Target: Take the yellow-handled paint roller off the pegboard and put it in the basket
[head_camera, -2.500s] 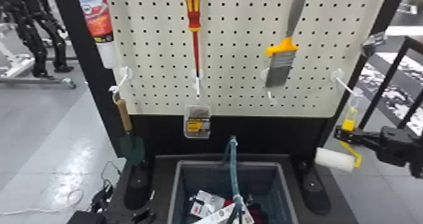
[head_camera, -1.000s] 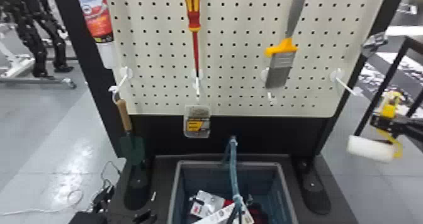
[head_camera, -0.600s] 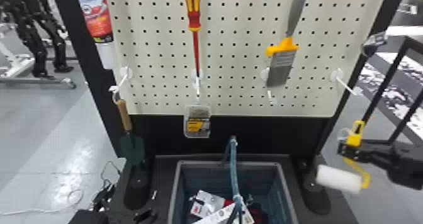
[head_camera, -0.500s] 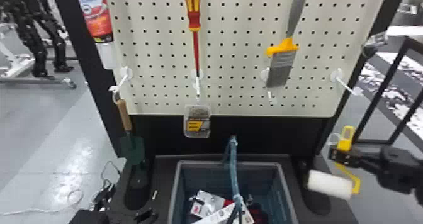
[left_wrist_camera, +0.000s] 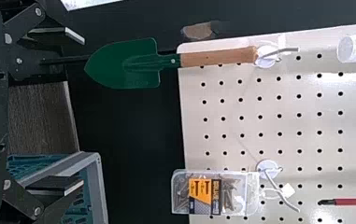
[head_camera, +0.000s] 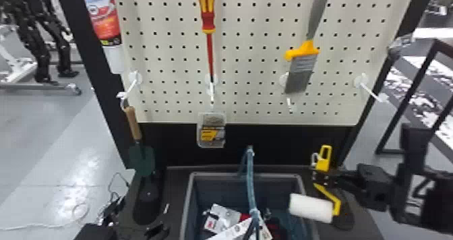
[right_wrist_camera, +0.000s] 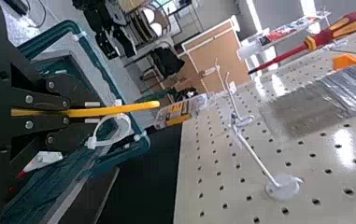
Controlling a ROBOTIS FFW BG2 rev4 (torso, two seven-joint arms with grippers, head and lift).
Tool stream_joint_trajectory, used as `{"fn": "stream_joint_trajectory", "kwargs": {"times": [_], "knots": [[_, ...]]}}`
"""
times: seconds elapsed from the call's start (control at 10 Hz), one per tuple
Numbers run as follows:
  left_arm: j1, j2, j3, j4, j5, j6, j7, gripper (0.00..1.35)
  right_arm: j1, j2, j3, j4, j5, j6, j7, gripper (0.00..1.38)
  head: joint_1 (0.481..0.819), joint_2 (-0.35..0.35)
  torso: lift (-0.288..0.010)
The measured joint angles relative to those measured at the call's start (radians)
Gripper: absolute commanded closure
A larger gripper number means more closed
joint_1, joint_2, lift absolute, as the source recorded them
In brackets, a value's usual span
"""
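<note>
Yellow-handled roller (head_camera: 324, 163), lower right of frame, clamped in right pincer (right_wrist_camera: 91, 112); handle near upright, white sleeve (head_camera: 310, 208) crosswise below, toward basket (head_camera: 186, 209). Left pincer (left_wrist_camera: 78, 112) open, farther off.

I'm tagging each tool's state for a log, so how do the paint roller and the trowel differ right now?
The paint roller is gripped in the right claw, while the trowel hangs from a pegboard hook. The paint roller has a yellow handle; the trowel's is brown. The paint roller carries a white cylinder, the trowel a pointed green blade. Both have their handles uppermost.
</note>
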Motion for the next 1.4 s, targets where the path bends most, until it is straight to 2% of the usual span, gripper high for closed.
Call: {"fn": "stream_joint_trajectory", "kwargs": {"times": [0.4, 0.7, 0.8, 0.9, 1.0, 1.1, 1.2, 1.4], "knots": [[-0.005, 0.001, -0.002, 0.006, 0.003, -0.004, 0.0, 0.24, -0.056, 0.029, 0.16, 0.111, -0.047, -0.047, 0.012, 1.28, 0.549, 0.0, -0.1], [-0.012, 0.003, -0.005, 0.011, 0.004, -0.007, 0.0, 0.24, -0.137, 0.048, 0.287, 0.25, -0.073, -0.111, 0.034, 1.28, 0.549, 0.0, -0.1], [-0.013, 0.005, -0.007, 0.013, 0.006, -0.007, 0.0, 0.24, -0.159, 0.05, 0.313, 0.284, -0.08, -0.126, 0.035, 1.09, 0.549, 0.0, -0.1], [-0.013, 0.004, -0.007, 0.014, 0.007, -0.008, 0.0, 0.24, -0.167, 0.052, 0.32, 0.304, -0.084, -0.131, 0.035, 0.47, 0.549, 0.0, -0.1], [-0.012, 0.002, -0.006, 0.014, 0.007, -0.01, 0.0, 0.24, -0.168, 0.053, 0.32, 0.315, -0.087, -0.138, 0.033, 0.05, 0.549, 0.0, -0.1], [-0.011, 0.002, -0.006, 0.015, 0.007, -0.011, 0.0, 0.24, -0.169, 0.051, 0.314, 0.321, -0.082, -0.145, 0.032, 0.06, 0.549, 0.0, -0.1], [-0.011, 0.002, -0.006, 0.015, 0.007, -0.012, 0.0, 0.24, -0.167, 0.051, 0.302, 0.321, -0.078, -0.151, 0.027, 0.2, 0.549, 0.0, -0.1], [-0.011, 0.002, -0.006, 0.014, 0.007, -0.012, 0.0, 0.24, -0.159, 0.05, 0.289, 0.318, -0.077, -0.156, 0.024, 0.33, 0.549, 0.0, -0.1]]}}
